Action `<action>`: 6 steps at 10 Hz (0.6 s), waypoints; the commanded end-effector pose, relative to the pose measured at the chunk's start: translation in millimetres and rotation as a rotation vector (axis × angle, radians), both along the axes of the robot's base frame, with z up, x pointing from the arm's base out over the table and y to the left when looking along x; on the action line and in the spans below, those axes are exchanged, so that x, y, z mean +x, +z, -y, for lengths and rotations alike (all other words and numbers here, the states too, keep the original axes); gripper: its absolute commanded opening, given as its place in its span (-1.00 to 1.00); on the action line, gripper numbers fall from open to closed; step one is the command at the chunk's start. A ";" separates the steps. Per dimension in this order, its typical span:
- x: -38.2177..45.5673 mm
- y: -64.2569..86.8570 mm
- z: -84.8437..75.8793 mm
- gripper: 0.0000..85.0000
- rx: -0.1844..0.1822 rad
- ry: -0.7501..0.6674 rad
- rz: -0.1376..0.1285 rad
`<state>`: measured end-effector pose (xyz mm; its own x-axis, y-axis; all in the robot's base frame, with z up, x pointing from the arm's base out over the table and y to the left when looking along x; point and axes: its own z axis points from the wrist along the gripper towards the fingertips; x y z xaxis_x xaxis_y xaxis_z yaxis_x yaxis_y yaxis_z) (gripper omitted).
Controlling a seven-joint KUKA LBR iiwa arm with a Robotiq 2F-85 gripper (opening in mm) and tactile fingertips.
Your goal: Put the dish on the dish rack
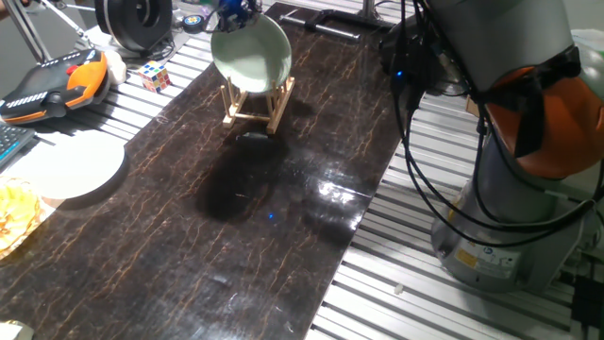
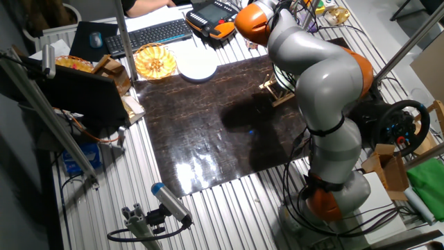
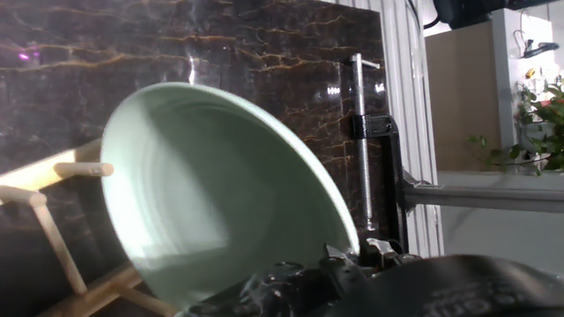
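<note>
- Dish point(image 1: 251, 52), mint-green inside, sits tilted on edge at the upper middle of one fixed view, its lower rim down among the pegs of the dish rack point(image 1: 257, 102).
- Hand view shows the same dish point(image 3: 220, 220) filling the frame's centre, leaning against the wooden dowels at the left edge, with the rack's pale rail below it.
- Gripper point(image 1: 234, 11) hangs right at the dish's top rim in the fixed view; it looks to be pinching the rim, with the fingers closed on it, though they are blurred there and dark in the hand view.
- Progress, as I judge it: the dish is at the rack and seemingly seated, so what is left is letting go and lifting the arm clear without tipping it.
- Around it: a flat white plate point(image 1: 68, 168) lies at the left edge of the dark marble-patterned mat point(image 1: 264, 236), well apart from the rack.
- A Rubik's cube point(image 1: 156, 75) and an orange-and-black handheld pendant point(image 1: 52, 83) rest on the slatted table at upper left, out of the way.
- Nothing stands between gripper and rack; the risk is only the light rack shifting.
</note>
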<state>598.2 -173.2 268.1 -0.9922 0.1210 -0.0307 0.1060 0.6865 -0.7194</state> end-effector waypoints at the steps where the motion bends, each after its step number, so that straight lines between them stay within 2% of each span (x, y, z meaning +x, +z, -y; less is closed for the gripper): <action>1: -0.7 -0.7 -1.3 -0.67 -0.001 -0.003 0.005; 3: -3.1 -3.5 -6.3 -0.59 -0.001 -0.006 0.047; 6: -5.5 -8.6 -11.4 -0.52 0.026 -0.020 0.072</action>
<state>592.6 -161.5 259.3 -0.9848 0.1425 -0.0993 0.1712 0.7021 -0.6912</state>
